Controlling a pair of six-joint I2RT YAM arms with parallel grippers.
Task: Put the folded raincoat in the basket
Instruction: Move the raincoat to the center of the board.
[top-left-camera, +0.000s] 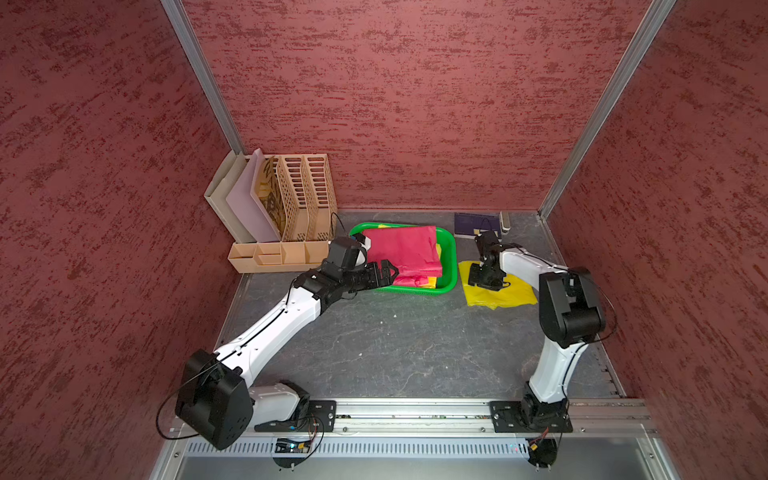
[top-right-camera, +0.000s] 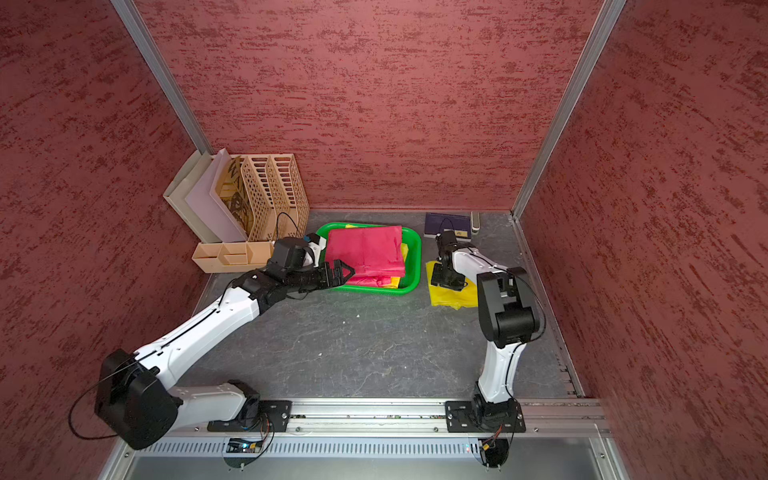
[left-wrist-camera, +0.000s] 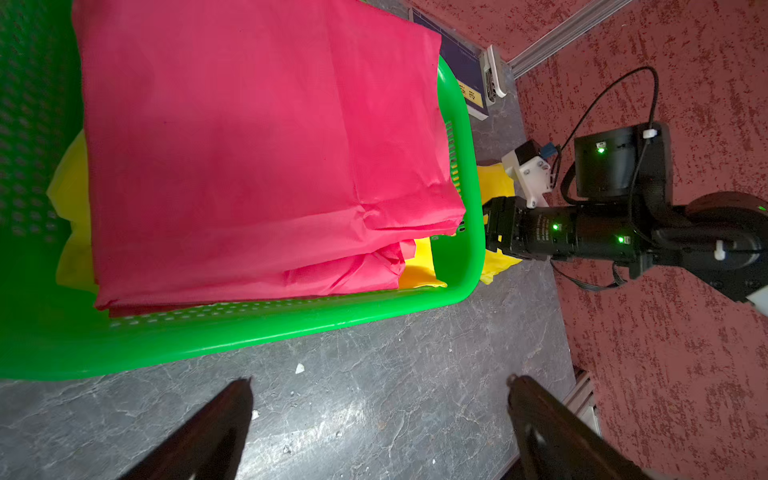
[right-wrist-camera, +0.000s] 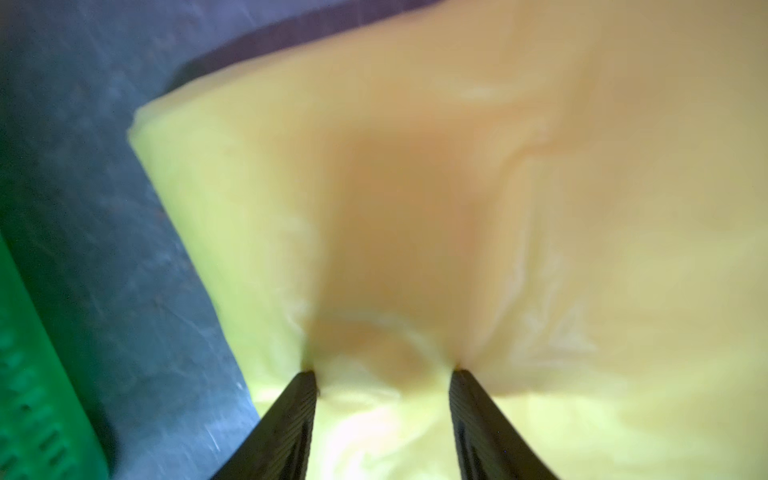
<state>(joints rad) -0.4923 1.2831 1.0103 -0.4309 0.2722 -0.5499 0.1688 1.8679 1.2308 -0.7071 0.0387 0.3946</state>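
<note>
1. The yellow folded plastic raincoat (top-left-camera: 511, 293) lies on the grey marbled surface (top-left-camera: 395, 345). It sits outside the bright green perforated plastic basket (top-left-camera: 415, 290), just beside its right short wall.
2. The right pincer (top-left-camera: 484, 284) points down onto the part of this raincoat nearest the basket.
3. In the blurred right wrist view, the right pincer (right-wrist-camera: 384, 374) has its black ribbed fingers (right-wrist-camera: 299, 415) about half apart. Both tips press into the yellow sheet (right-wrist-camera: 540, 208), which puckers into a small hump between them. The jaws have not met on it.
4. The basket's green wall (right-wrist-camera: 25, 374) shows at the edge of that view, with a strip of bare surface between it and the raincoat.
5. The left pincer (top-left-camera: 388, 270) is at the basket's near-left corner, well apart from the yellow raincoat. Its jaws are spread wide and hold nothing.
6. In the left wrist view, only bare surface shows between the tips of the left pincer (left-wrist-camera: 380, 380), and the basket's near rim (left-wrist-camera: 291, 328) lies just ahead.
7. Inside the basket, a folded pink-red raincoat (left-wrist-camera: 249, 145) lies on top, with yellow folded material (left-wrist-camera: 419, 270) showing beneath it.
8. A beige slotted file organizer (top-left-camera: 303, 195) stands at the back left, and a dark blue book (top-left-camera: 473, 224) lies by the back wall.
</note>
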